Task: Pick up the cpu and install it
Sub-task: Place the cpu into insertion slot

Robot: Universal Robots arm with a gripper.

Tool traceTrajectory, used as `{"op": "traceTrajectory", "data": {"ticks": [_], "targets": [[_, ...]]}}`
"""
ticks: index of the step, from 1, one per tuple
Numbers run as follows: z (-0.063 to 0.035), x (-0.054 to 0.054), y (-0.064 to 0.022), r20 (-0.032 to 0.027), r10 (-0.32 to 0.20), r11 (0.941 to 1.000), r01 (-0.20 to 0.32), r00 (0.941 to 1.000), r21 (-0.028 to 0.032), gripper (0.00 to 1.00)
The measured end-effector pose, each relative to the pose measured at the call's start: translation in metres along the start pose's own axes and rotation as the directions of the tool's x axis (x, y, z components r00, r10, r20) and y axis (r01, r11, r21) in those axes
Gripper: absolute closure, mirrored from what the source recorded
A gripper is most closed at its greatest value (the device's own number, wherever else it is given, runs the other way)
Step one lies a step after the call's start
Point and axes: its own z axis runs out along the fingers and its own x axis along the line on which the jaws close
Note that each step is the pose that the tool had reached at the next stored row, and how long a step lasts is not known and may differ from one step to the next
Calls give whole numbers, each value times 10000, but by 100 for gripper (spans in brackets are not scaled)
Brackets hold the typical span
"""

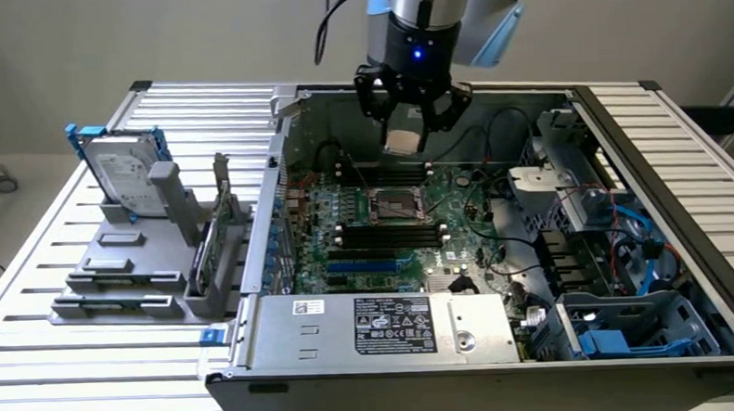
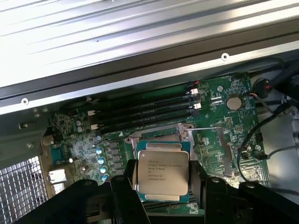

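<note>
Wrist view: gripper (image 2: 163, 183) clamps the cpu (image 2: 162, 170), its printed lettering perhaps reading Xeon.

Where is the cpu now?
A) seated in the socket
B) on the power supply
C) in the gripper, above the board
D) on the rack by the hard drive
C: the cpu is clamped in the gripper, hanging over the board.

Arm (image 1: 427, 17) hangs vertical, far side, claw (image 1: 411, 129) pointing down, fingers (image 2: 122, 186) clamped on cpu (image 2: 162, 172) edges.
</note>
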Motion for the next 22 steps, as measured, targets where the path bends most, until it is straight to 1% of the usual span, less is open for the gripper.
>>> {"op": "traceTrajectory", "data": {"ticks": [3,6,9,11,14,17,19,22], "targets": [[4,0,0,38,543,9985,-543,9985,-34,45],[7,0,0,74,1078,9942,-1078,9941,-67,45],[11,-1,-1,109,1622,9867,-1620,9867,-102,45],[13,-1,-1,131,1980,9802,-1978,9801,-128,45],[17,-1,-1,162,2509,9679,-2506,9679,-168,45],[21,-1,-2,190,3032,9528,-3028,9528,-206,45],[25,-1,-2,209,3381,9410,-3376,9409,-235,45],[31,-2,-3,233,3882,9214,-3876,9213,-278,45]]}}
